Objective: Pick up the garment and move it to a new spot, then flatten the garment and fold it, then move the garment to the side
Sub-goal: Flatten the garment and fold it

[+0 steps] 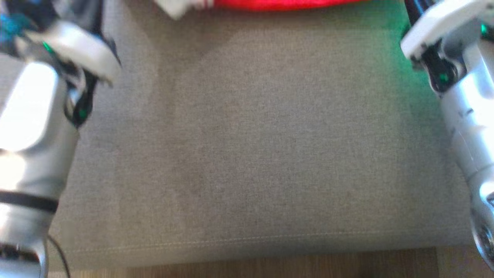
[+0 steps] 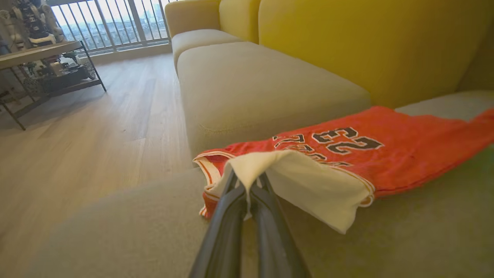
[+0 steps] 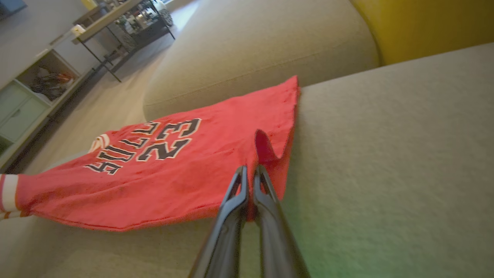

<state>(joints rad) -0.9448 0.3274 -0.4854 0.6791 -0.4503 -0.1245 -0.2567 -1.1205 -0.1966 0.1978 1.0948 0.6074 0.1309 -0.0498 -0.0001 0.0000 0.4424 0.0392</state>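
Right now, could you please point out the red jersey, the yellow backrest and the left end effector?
red jersey (image 3: pixel 185 177): right wrist view, plain red cloth.
yellow backrest (image 2: pixel 366 42): left wrist view, front face.
left end effector (image 2: pixel 249 182): left wrist view, between fingertips.

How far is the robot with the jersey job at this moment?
Done: the red jersey is gripped at two ends. In hand: left gripper pinches its white end, right gripper the red hem, with the cloth stretched over the grey sofa cushion. Left: flattening, folding, moving aside.
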